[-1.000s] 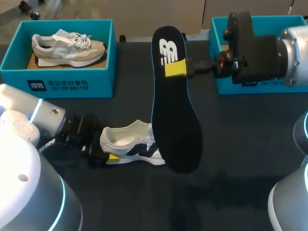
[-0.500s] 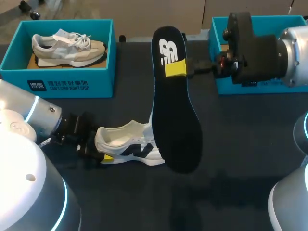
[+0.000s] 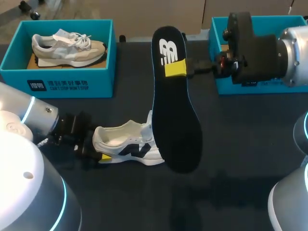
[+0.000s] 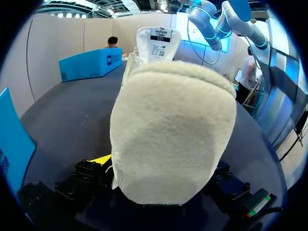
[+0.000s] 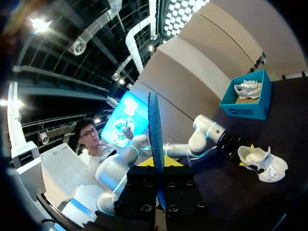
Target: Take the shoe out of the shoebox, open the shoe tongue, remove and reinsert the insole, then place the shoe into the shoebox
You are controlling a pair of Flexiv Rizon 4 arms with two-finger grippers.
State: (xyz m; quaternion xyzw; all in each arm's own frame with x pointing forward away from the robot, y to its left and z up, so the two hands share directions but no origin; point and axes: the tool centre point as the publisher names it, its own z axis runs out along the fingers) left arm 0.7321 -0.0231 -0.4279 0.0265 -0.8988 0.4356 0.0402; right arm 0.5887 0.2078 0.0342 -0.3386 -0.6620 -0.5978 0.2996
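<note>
The insole (image 3: 175, 101) was out of the shoe (image 3: 126, 147), so I judged the step in hand to be the turn from removing it to reinserting it. The right gripper (image 3: 179, 68) was clamped on the insole near its heel end. It held the insole aloft in the middle of the frame, toe end hanging in front of the shoe's forepart. At lower left the left gripper (image 3: 103, 155) pinched the shoe's heel from both sides. The shoe lay on the table (image 3: 240, 144) with its opening showing. The next move would call for steering the insole's toe end into that opening while the left gripper steadied the shoe. The right box (image 3: 219, 23) waited at upper right. The left box (image 3: 57, 79) at upper left held the other shoe (image 3: 67, 45).
</note>
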